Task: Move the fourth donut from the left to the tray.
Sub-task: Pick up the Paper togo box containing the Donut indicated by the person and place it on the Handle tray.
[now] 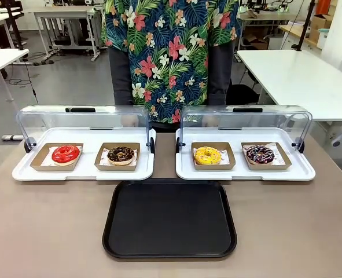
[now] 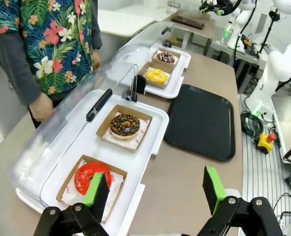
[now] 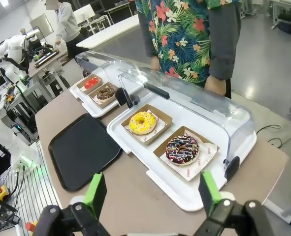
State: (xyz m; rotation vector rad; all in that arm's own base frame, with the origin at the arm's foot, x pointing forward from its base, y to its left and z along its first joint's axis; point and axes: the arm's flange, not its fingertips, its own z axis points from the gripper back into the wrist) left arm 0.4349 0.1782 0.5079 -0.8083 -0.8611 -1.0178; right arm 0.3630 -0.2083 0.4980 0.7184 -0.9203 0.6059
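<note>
Right wrist view: right hand [image 3: 151, 192] spread, fourth donut [image 3: 182, 149] near display tray [image 3: 174, 192]'s front rim.

Bright even light; sharp; wrist views distorted.

matt black plastic tray [image 1: 169, 219], clear lids [image 1: 84, 123] — glossy

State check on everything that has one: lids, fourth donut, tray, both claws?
Left clear lid, open, swung back.
Right clear lid, open, swung back.
Drizzled chocolate donut, in its cardboard holder, on right display tray.
Black tray, no donut on it.
Left claw, open, holding nothing.
Right claw, open, holding nothing.
</note>
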